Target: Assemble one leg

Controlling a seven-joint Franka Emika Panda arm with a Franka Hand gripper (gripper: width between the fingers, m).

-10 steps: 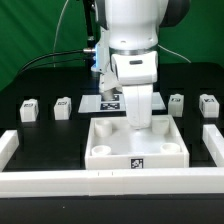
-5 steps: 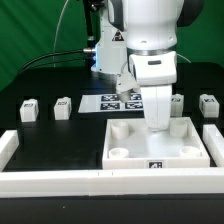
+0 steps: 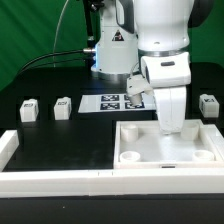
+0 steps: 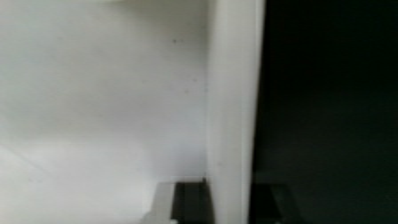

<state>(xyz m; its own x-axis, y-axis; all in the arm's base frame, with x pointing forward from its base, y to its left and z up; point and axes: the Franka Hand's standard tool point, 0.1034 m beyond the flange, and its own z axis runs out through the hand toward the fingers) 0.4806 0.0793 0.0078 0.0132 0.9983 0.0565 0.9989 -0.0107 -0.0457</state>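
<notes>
Arm (image 3: 165, 40) is reaching straight down over the table (image 3: 60, 140), toward the near corner at the exterior view's right.

Square tray piece (image 3: 140, 150) is lying flat in that near corner, open side up, with round corner holes showing. It's sitting close against the white fence (image 3: 60, 182), which is running along the near edge and turning up both side edges. Can't tell whether tray and fence are actually touching.

Marker board (image 3: 110, 102) is lying flat toward the far edge, about mid-width, with the arm partly covering it.

Legs are all lying flat in a row toward the far edge, none of them being handled. Leg (image 3: 28, 110) is sitting nearest the edge at the exterior view's left, second leg (image 3: 63, 107) is near it on the inboard side, and third leg (image 3: 209, 105) is sitting by the edge at the exterior view's right, behind the tray. All three are lying well apart from the gripper.

Gripper (image 3: 172, 128) is sitting down on the tray's far wall. In the wrist view, the fingers (image 4: 189, 205) are straddling that wall's thin top edge and appear to be clamping it between them, gripper (image 4: 231, 205) centred on it.
</notes>
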